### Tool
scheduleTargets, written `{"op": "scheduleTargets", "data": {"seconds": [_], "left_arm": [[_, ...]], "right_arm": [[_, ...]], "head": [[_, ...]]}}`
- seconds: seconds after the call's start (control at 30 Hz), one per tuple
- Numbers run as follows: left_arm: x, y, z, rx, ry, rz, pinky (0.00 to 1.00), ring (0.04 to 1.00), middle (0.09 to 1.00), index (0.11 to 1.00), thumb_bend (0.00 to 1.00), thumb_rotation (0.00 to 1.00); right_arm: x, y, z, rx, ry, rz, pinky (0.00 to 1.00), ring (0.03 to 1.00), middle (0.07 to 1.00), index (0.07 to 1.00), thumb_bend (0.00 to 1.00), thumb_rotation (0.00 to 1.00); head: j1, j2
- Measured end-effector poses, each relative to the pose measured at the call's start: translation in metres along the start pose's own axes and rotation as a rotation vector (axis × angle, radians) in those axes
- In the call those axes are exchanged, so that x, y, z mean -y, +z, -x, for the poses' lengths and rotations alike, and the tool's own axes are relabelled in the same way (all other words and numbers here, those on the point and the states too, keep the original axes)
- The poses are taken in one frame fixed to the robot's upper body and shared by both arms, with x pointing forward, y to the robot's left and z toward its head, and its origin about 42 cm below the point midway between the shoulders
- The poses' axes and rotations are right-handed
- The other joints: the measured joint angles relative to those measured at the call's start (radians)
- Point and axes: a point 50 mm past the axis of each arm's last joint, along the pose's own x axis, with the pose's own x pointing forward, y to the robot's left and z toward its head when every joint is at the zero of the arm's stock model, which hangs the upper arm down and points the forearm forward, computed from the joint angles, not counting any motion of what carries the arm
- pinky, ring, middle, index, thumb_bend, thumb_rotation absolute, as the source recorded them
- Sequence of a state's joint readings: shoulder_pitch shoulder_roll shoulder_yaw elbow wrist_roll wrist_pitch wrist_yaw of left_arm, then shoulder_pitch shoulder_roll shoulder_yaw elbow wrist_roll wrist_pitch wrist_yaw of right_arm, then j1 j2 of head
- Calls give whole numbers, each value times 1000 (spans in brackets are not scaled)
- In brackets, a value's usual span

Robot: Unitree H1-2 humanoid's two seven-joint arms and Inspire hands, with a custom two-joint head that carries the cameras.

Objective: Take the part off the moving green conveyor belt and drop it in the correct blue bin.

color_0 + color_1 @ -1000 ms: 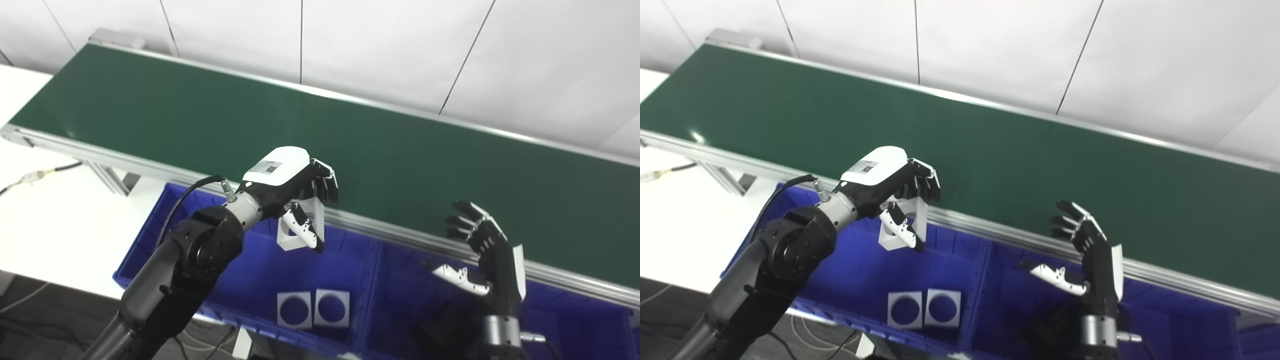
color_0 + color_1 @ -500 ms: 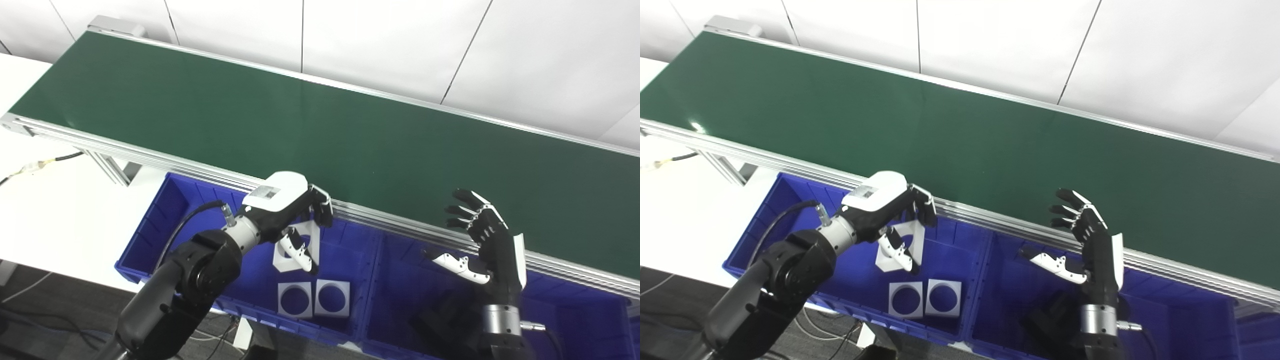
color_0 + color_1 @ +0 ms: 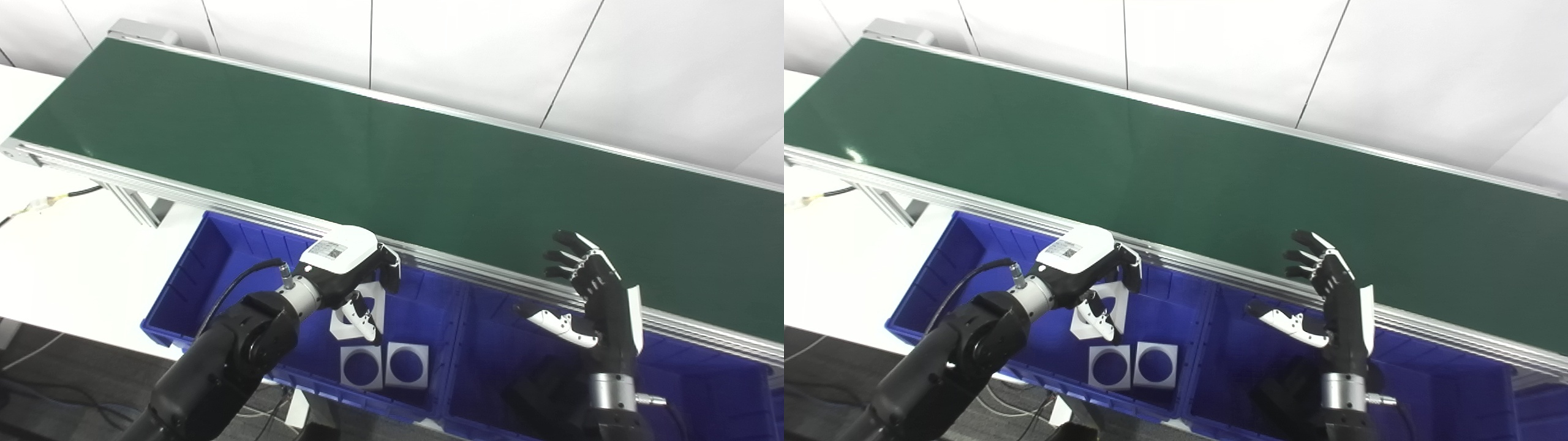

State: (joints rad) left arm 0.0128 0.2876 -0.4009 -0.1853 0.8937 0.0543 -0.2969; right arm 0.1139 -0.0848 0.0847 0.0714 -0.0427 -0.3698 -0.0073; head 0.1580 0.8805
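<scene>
My left hand [image 3: 349,275] is shut on a white square part with a round hole [image 3: 360,312], holding it tilted inside the left blue bin [image 3: 202,263], just above two matching white parts [image 3: 384,366] that lie flat on the bin floor. My right hand [image 3: 591,300] stands upright and open over the middle blue bin [image 3: 484,331], near the belt's front rail, holding nothing. The green conveyor belt [image 3: 380,159] runs diagonally across the view and carries nothing that I can see.
Dark parts [image 3: 542,392] lie in the middle bin below my right hand. A white table [image 3: 67,257] with a cable [image 3: 43,211] lies left of the bins. A white panelled wall stands behind the belt.
My left hand has come down from the belt's edge into the left bin with the white part still in it. The right hand has stayed in place. The camera tilted slightly between the earliest frames.
</scene>
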Motion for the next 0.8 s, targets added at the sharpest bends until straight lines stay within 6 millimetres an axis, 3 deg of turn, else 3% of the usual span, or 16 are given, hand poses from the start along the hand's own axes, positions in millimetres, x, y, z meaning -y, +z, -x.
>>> {"op": "scheduleTargets", "data": {"seconds": [0.17,0.23,0.27,0.33,0.43,0.63,0.8], "left_arm": [[0,-1,0,-1,6,-9,394,435,540,475,501,0],[-1,-1,0,-2,7,-15,428,492,521,474,518,0],[-1,0,0,-2,1,-24,452,521,561,484,520,31],[-2,2,1,2,-12,-48,484,565,612,566,845,102],[-1,2,1,1,-22,-68,495,579,629,603,981,147],[-4,3,3,7,-15,-86,519,603,651,617,1000,207],[-7,3,5,23,-25,-104,570,674,717,678,1000,355]], "right_arm": [[-1,0,0,-2,0,-2,581,688,788,749,950,217],[-1,0,0,-2,1,-2,581,689,787,749,951,219],[-1,0,0,-2,2,-2,581,690,788,750,952,218],[-1,0,0,-2,6,-2,579,690,788,751,955,214],[-1,-1,0,-2,8,-4,583,691,788,752,955,214],[-1,-1,1,-5,8,-8,577,691,787,747,951,214],[-2,-1,2,-8,7,-11,578,690,792,751,955,221]], "head": [[-2,0],[-2,0],[-5,-3],[-5,-5],[-5,-5],[-14,-8],[-17,-8]]}}
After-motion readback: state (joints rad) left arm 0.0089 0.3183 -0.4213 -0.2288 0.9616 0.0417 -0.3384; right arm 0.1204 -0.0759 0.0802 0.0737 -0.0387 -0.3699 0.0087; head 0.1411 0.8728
